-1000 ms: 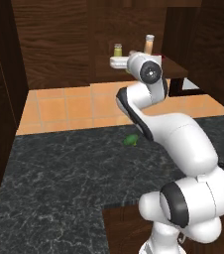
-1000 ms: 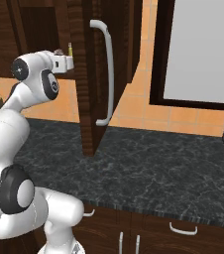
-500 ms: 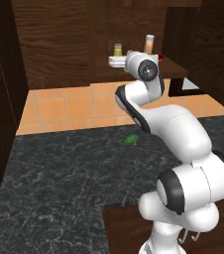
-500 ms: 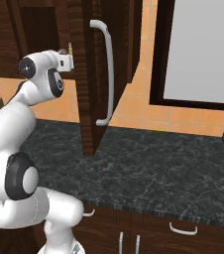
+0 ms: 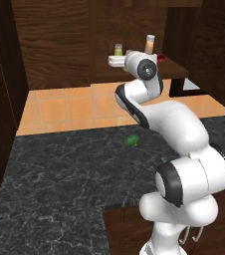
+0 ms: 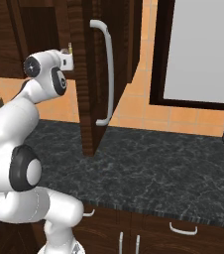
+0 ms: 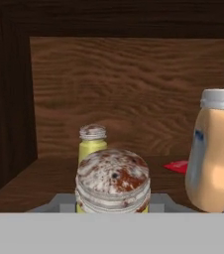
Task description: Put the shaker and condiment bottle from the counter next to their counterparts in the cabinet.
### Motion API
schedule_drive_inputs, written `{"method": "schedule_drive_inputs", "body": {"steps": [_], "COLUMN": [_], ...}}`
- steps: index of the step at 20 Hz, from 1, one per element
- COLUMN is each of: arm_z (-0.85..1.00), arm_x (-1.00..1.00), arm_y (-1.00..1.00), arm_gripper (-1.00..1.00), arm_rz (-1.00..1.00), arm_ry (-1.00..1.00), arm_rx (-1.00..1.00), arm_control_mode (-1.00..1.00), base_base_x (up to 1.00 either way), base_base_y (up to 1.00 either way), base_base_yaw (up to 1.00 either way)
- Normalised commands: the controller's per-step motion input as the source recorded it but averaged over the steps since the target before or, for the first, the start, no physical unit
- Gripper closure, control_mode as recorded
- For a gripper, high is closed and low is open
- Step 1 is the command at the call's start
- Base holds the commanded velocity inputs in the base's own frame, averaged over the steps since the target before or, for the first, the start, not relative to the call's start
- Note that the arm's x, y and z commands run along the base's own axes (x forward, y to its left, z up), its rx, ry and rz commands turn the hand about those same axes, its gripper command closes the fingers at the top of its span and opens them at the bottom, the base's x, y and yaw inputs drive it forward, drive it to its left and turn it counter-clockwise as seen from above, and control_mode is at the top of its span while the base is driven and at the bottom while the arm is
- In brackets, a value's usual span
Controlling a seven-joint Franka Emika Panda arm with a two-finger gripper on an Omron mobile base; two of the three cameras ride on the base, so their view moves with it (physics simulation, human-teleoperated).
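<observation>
1. Pincer (image 5: 115, 61) at the end of the white arm, raised to the shelf board of the dark brown wood-grain wall cabinet (image 5: 59, 40); in the hand view its fingers sit on either side of a small yellow-green cylindrical shaker with a speckled silvery-grey cap (image 7: 113, 183), pinching it.
2. Held shaker: seen close and from above in the hand view, cap foremost, over the cabinet's shelf board (image 7: 44, 181).
3. Second, matching yellow-green shaker with a grey cap (image 7: 92, 143): upright on the shelf board, directly behind the held shaker and nearer the cabinet's back wall; in the left base view it stands just beyond the pincer (image 5: 118, 50).
4. Slim peach-orange condiment bottle with a white cap (image 7: 214, 154): on the shelf to the right of the held shaker; in the left base view it stands to the right of the second shaker (image 5: 150, 44).
5. Red condiment bottle (image 7: 179, 165): partly hidden behind the peach-orange bottle, low on the shelf board.
6. Black desk with white marble-like veining (image 5: 59, 179): below the cabinet; a green leafy lump (image 5: 131, 141) lies on it.
7. Open cabinet door with a curved pale handle (image 6: 107, 74): right of the arm in the right base view.
</observation>
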Motion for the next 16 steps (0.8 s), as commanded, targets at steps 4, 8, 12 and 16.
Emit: {"method": "schedule_drive_inputs", "body": {"steps": [4,8,12,16], "arm_z": [-0.09,-0.13,-0.13,-0.13], "arm_x": [0.19,0.20,0.17,0.17], "arm_y": [0.00,0.00,0.00,0.00], "arm_gripper": [1.00,1.00,1.00,1.00], "arm_rz": [0.00,0.01,0.01,0.00], "arm_ry": [0.00,0.00,0.00,0.00], "arm_rx": [0.00,-0.01,0.00,0.00], "arm_control_mode": [-1.00,-1.00,-1.00,-1.00], "base_base_x": [0.00,0.00,0.00,0.00], "base_base_y": [0.00,0.00,0.00,0.00], "base_base_yaw": [0.00,0.00,0.00,0.00]}}
